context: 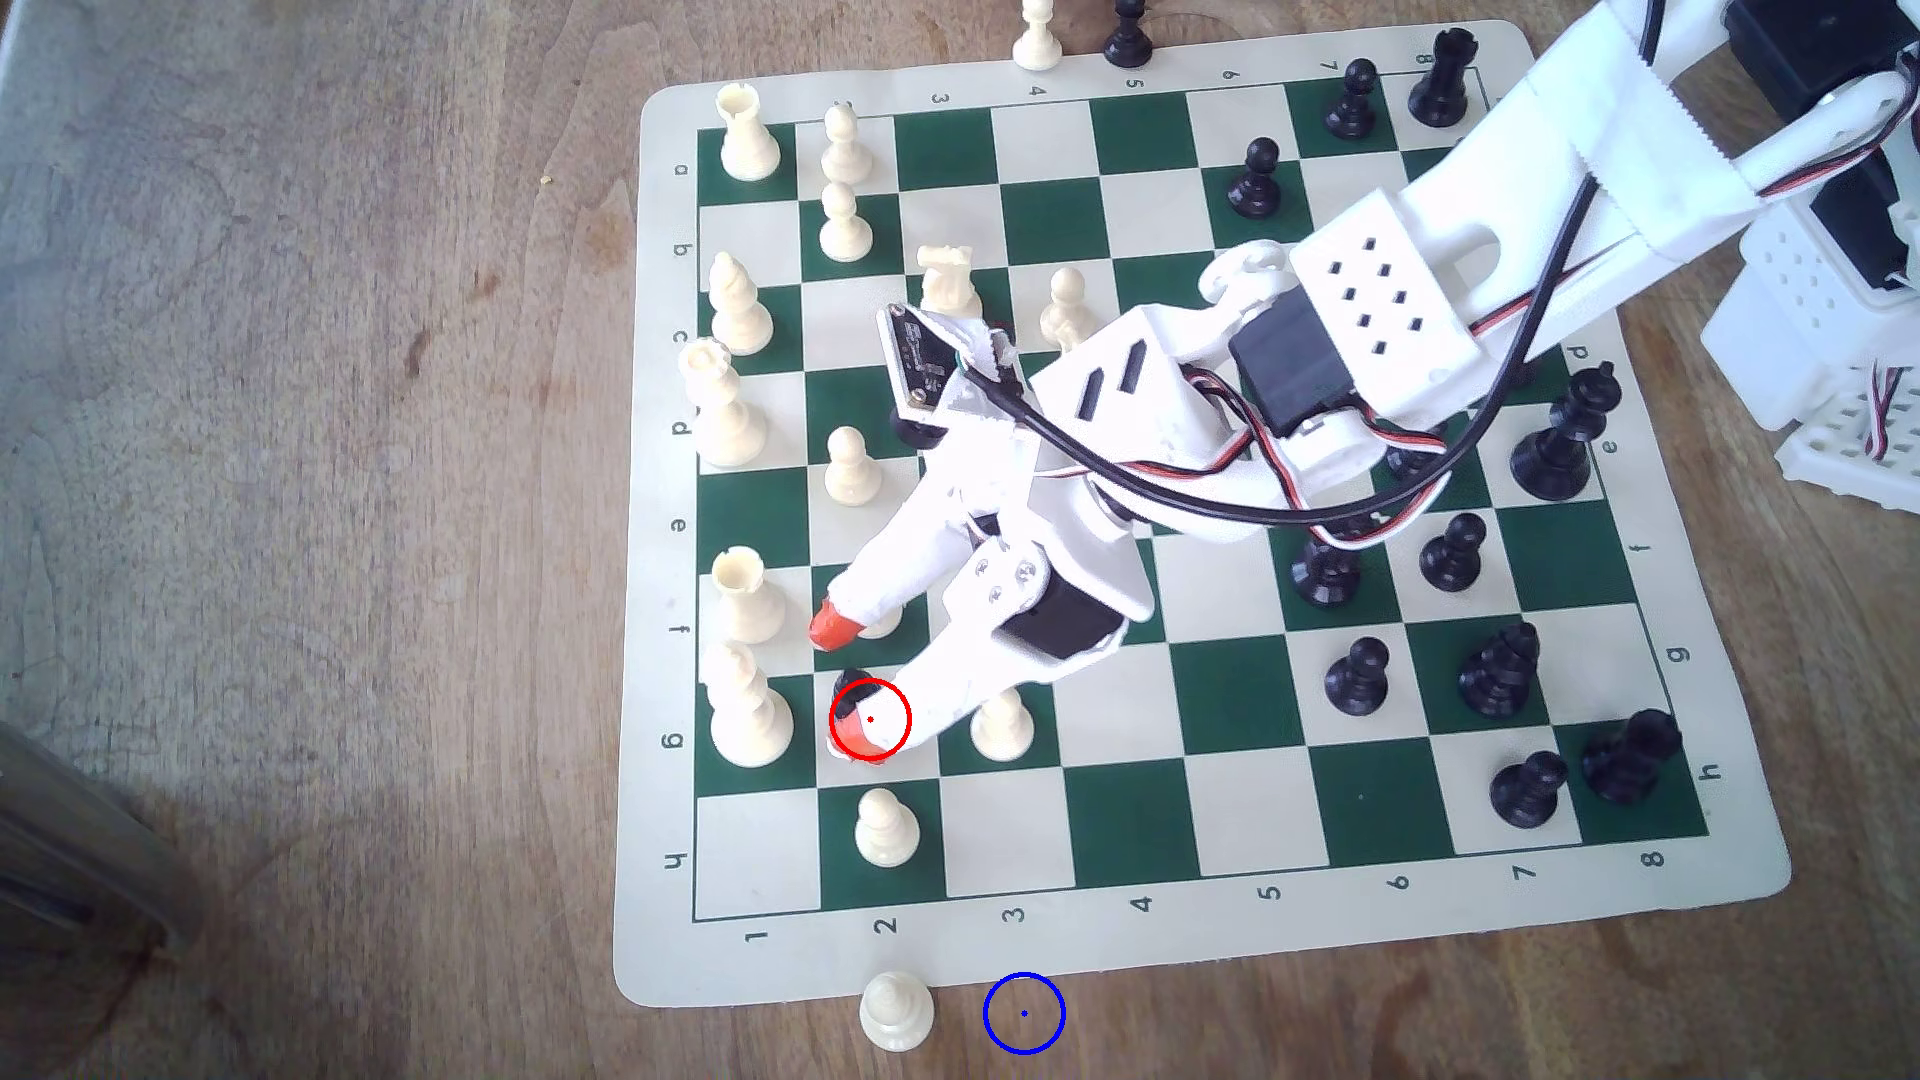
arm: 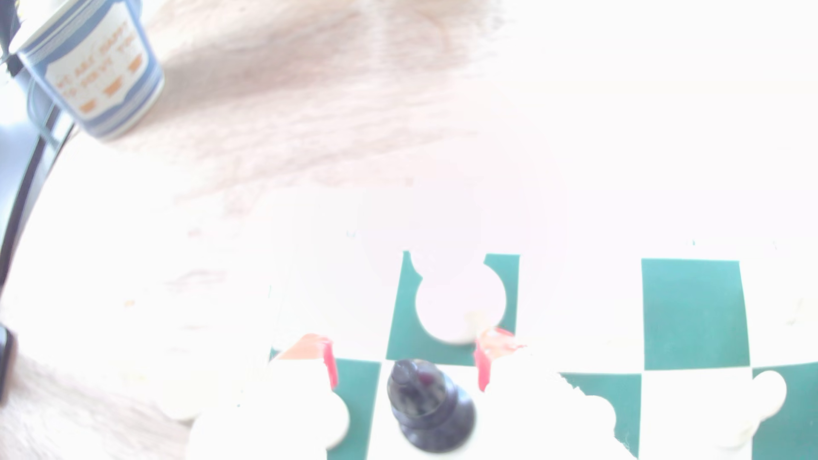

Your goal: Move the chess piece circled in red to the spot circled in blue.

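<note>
Board (context: pixel 1236 831) under the arm is crowded, so gripper (context: pixel 854 687) comes in at a slant from above w/ jaws spread wide, not yet gripping. Black chess piece (arm: pixel 427 404) stands upright between the red-tipped fingers (arm: pixel 329 362), cream pawns close on both sides. Blue-ringed spot (context: pixel 1024 1014) is bare wood off the board edge, well apart from gripper, beside a cream pawn (context: pixel 896 1009)

The arm (context: pixel 1392 301) is white plastic with black motors, silver screws, black and red-white cables, and the claw (context: pixel 847 685) has orange-red fingertips (context: pixel 831 626).
</note>
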